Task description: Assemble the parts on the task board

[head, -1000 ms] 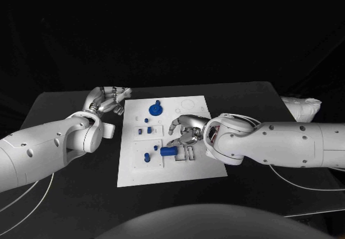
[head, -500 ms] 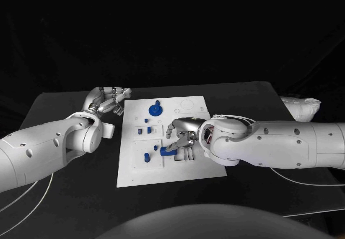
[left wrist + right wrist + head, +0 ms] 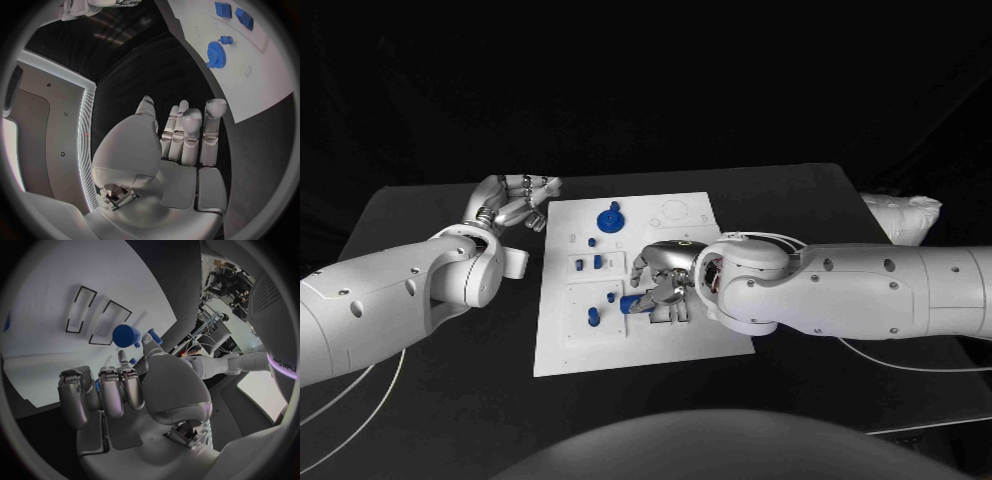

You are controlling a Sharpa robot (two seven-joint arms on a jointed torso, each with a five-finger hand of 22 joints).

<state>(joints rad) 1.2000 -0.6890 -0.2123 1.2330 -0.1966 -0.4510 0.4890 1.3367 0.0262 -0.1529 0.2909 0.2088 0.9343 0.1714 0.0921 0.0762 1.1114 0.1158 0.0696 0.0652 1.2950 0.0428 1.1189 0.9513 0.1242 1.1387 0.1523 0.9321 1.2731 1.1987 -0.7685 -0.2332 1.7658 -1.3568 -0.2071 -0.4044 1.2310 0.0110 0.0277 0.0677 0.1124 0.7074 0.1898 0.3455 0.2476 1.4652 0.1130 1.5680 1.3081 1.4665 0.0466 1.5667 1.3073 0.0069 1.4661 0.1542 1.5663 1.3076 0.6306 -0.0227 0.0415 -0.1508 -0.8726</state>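
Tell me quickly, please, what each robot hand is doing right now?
Left robot hand: fingers apart, holding nothing, beside the task board.
Right robot hand: curled over the blue cylinder; grip cannot be told.

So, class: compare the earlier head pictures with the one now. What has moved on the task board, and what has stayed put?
The right robot hand has moved sideways over the blue cylinder near the board's middle, its fingers now closing around it; whether it already grips is unclear. The cylinder itself has barely shifted. The left robot hand stays at the far left corner of the task board, and the blue gear has not moved.
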